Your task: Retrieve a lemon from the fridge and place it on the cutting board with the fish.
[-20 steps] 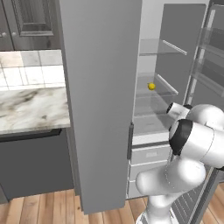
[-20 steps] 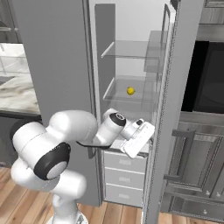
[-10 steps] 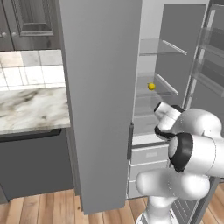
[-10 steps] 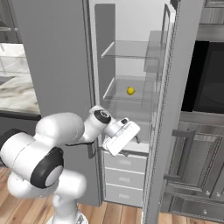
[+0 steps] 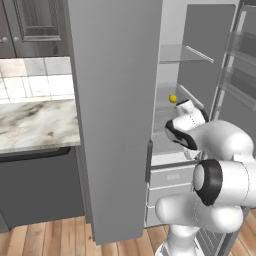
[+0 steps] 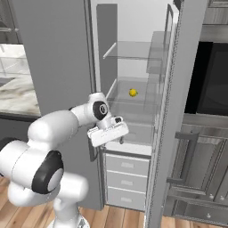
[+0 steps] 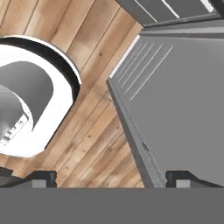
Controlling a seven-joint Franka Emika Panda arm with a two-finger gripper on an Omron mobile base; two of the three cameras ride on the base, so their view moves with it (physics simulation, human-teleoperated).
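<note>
Lemon (image 6: 132, 92), small, round, bright yellow, on a glass shelf (image 6: 133, 102) inside the open matte-grey fridge (image 5: 115, 100), at 1 o'clock from the gripper (image 6: 109, 133), its jaws spread.

— Where do we have our arm?

— We hold it bent and raised in front of us, the wrist turned so our gripper (image 6: 116, 133) points downward.

— And the fingers (image 7: 43, 178)?

— We see both tips standing wide apart, with nothing between them.
</note>
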